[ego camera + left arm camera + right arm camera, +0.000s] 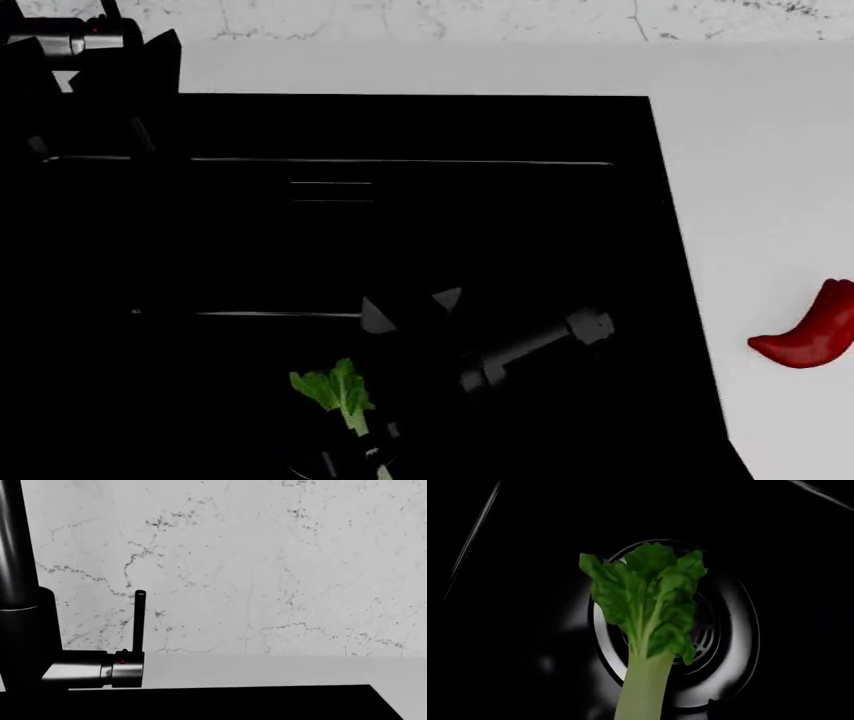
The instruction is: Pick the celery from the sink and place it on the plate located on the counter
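Marbled veined wall (267, 565) ran behind the white desk (761, 200), which wrapped around the big black sink (400, 130). Celery (342, 395) sat low in the sink, near its front edge, leafy top pointing toward the back wall, pale stem toward the robot. In the right wrist view the celery (647, 615) lay right over the round ringed drain (730, 645), leaves covering most of the grate, stem running out of frame. Right gripper (407, 305) hung over the basin at the celery's stem, two grey tips visible and set apart, the stem between them, not touching the stalk; dark arm with a metal cuff trailed off toward the right. Left gripper (127, 65) was up at the sink's far left corner by the dark faucet (20, 605) with its thin upright lever (139, 622); couldn't tell how wide its jaws stood. Red pepper (811, 335) lay on the desk right of the sink, well apart from the celery
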